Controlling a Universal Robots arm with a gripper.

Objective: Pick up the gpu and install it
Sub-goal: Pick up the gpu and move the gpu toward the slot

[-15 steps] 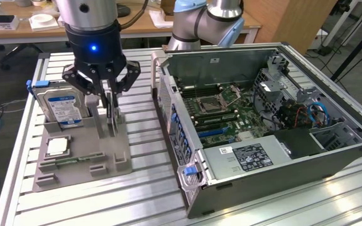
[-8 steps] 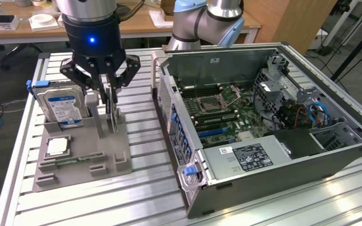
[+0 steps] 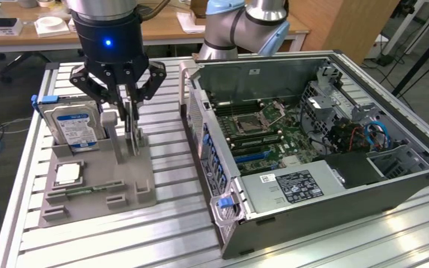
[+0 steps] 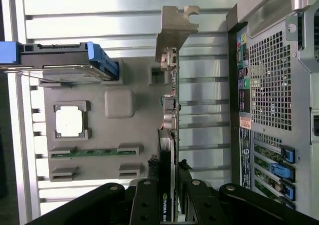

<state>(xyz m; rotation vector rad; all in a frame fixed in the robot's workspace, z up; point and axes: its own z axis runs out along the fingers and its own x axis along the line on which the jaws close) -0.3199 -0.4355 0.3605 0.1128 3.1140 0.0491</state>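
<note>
Gripper [image 4: 169,167] fingers sit closest to the wrist camera. They are partly closed, one on each flat face of the gpu [image 4: 172,85], so the thin card is pinched across its thickness, and I judge it gripped. Seen edge-on, the gpu runs away from the fingers to its silvery bracket [image 4: 175,25]. It stands on its long edge at one side of the grey holder [image 4: 119,135], which offers its narrow top to a grasp from above. The same holder carries the hard drive [image 4: 65,65] upright in its own slot, a cpu [image 4: 70,121] lying flat, and a memory strip [image 4: 94,152] between small blocks. The case [image 4: 271,85] shows its grilled rear just beside the gpu.

In the exterior view, the slatted table [image 3: 125,245] comes first. On that view's left the gripper [image 3: 131,125] hangs straight down over the holder, fingers either side of the gpu [image 3: 136,146]. The card's lower edge appears to rest in its slot, so I judge it not yet lifted. On the right the case lies on its side, open upward, leaving the motherboard [image 3: 259,134] reachable from above and well apart from the gpu.
</note>
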